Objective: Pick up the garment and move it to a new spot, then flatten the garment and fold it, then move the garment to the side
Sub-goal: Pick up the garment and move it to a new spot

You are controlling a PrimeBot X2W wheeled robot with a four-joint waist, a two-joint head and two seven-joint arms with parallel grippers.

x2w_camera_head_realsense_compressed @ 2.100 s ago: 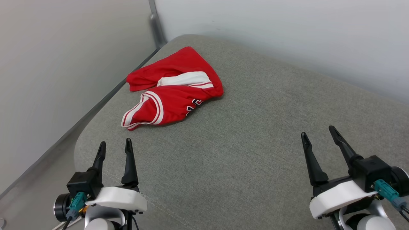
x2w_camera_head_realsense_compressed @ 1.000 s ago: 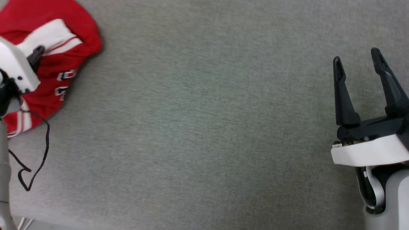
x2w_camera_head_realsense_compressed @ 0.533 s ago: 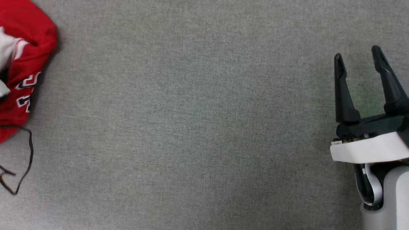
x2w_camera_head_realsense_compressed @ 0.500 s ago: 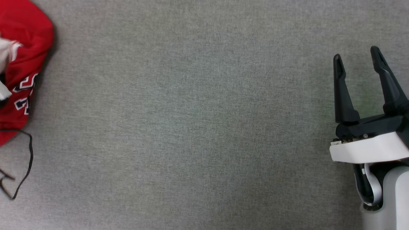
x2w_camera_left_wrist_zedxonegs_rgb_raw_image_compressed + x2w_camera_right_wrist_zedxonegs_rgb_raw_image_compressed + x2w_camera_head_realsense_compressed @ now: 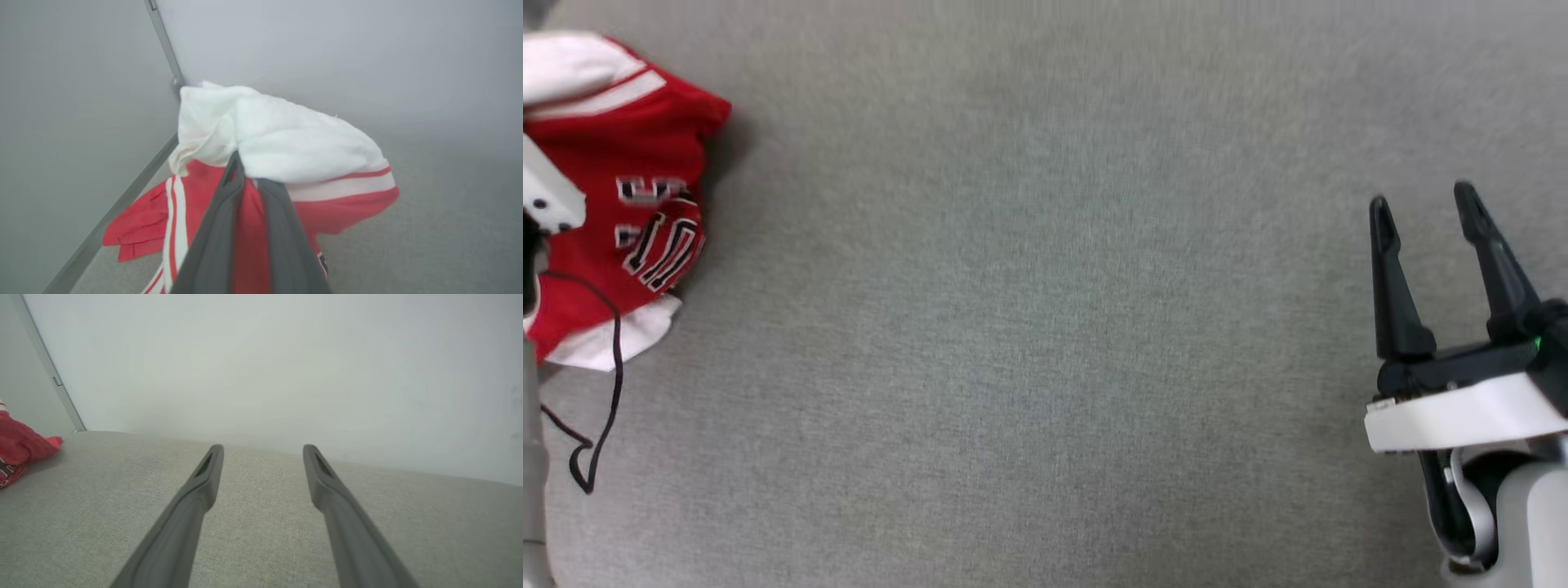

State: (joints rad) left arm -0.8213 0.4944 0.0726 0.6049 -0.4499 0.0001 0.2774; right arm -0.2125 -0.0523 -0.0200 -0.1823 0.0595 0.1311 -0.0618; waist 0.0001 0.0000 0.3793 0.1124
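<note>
Grey woven upholstery [image 5: 1045, 343] lies under both grippers. The garment [image 5: 294, 143], red with white sleeves, is bunched around the left gripper [image 5: 248, 175]. Its fingers are pinched together on the red fabric, and a white sleeve drapes over their tips. The right gripper [image 5: 1421, 200] is well apart from the garment, fingers spread over bare upholstery. A thin black cable [image 5: 615, 384] loops beside the garment.

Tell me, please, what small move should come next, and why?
Probably lift the left gripper slightly: its fingers are pinched on the bunched garment near the wall corner, and bare grey cushion for a new spot lies beside it.
</note>
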